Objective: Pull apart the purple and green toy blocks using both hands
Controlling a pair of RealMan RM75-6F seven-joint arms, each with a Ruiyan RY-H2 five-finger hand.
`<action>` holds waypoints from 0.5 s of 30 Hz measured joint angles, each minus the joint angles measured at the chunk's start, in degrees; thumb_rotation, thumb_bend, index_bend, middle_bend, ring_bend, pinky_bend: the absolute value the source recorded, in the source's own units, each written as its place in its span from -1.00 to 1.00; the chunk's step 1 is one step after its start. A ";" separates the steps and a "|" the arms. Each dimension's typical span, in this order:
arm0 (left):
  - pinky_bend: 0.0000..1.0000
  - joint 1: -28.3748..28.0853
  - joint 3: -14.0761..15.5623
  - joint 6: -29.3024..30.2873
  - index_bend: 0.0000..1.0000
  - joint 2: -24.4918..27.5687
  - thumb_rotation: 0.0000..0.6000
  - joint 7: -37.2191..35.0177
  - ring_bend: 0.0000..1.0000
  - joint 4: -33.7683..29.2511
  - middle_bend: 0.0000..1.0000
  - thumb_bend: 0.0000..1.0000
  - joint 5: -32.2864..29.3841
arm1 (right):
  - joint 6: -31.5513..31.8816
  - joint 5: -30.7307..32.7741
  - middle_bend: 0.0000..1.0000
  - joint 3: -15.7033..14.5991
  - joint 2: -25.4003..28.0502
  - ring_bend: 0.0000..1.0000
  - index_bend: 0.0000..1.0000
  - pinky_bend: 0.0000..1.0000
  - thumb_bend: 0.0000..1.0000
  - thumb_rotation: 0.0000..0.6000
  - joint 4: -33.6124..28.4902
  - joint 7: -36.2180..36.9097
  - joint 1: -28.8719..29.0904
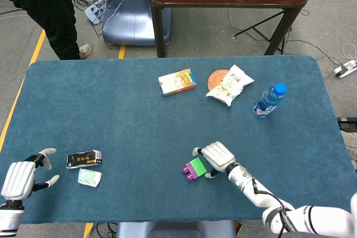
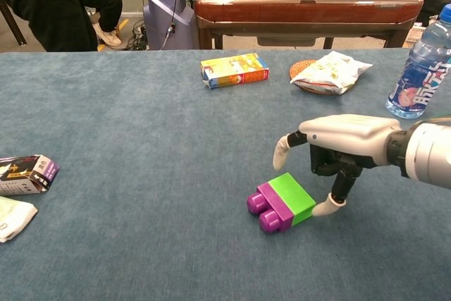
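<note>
The joined blocks lie on the blue table near its front middle: the green block (image 2: 292, 197) (image 1: 197, 166) is on the right and the purple block (image 2: 264, 206) (image 1: 188, 170) on the left, its studs pointing left. My right hand (image 2: 338, 149) (image 1: 216, 156) is low beside the green end with its fingers spread. The thumb tip sits by the green block's right corner and a finger (image 2: 280, 151) hangs by its far side; no grip shows. My left hand (image 1: 17, 176) hovers at the front left corner, fingers apart and holding nothing. It is outside the chest view.
A black packet (image 1: 83, 159) (image 2: 25, 174) and a pale packet (image 1: 89, 177) lie beside the left hand. At the back are a yellow box (image 1: 177, 81), a snack bag (image 1: 229, 85) on a woven coaster (image 1: 216, 76), and a water bottle (image 1: 269, 100). A person stands beyond the far left corner.
</note>
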 measured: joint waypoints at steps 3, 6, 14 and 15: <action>0.57 0.01 0.07 -0.10 -0.29 -0.15 1.00 -0.08 0.01 0.13 0.09 -0.94 0.00 | -0.09 0.81 1.00 -0.36 -0.67 1.00 -0.43 1.00 -1.00 1.00 0.45 -0.29 0.61; 0.57 0.03 0.17 -0.20 -0.29 -0.26 1.00 -0.13 0.01 0.24 0.09 -0.94 0.00 | -0.06 1.43 1.00 -0.59 -1.25 1.00 -0.43 1.00 -1.00 1.00 0.74 -0.43 1.11; 0.57 0.10 0.40 -0.48 -0.29 -0.52 1.00 -0.34 0.01 0.63 0.09 -0.94 -0.01 | 1.36 2.69 1.00 -0.81 -2.21 1.00 -0.21 1.00 -1.00 1.00 1.19 -0.73 1.73; 0.57 0.10 0.41 -0.49 -0.29 -0.58 1.00 -0.40 0.01 0.68 0.09 -0.94 0.01 | 1.44 2.85 1.00 -0.82 -2.21 1.00 -0.16 1.00 -1.00 1.00 1.19 -0.76 1.81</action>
